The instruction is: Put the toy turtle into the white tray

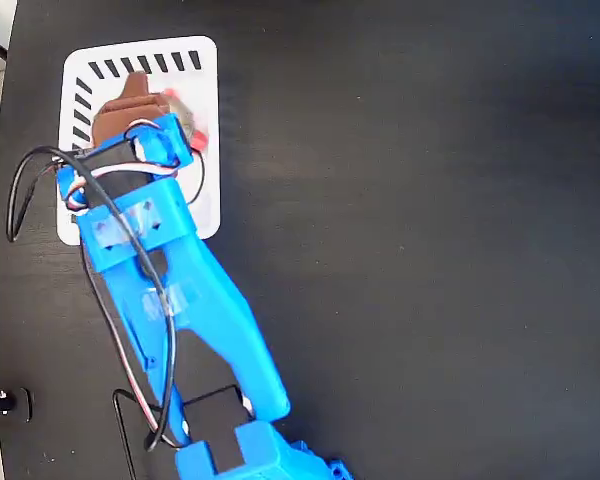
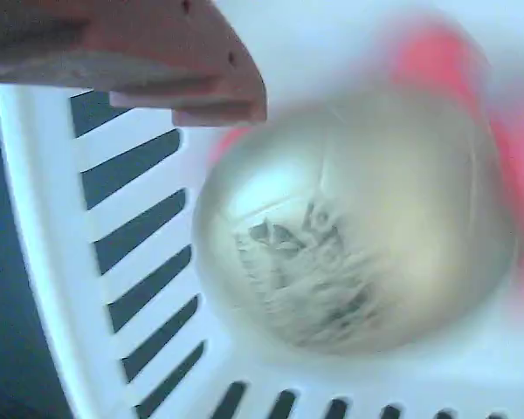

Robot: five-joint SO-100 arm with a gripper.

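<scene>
Turtle (image 2: 354, 223) lies over tray (image 1: 205, 60), directly beneath gripper (image 1: 155, 105), beside one finger; whether the grip is closed, cannot tell.

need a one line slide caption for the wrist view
Blurred close-up of the small toy turtle with a domed grey-gold shell over the flat white slotted tray, one reddish-brown finger above it.
</scene>
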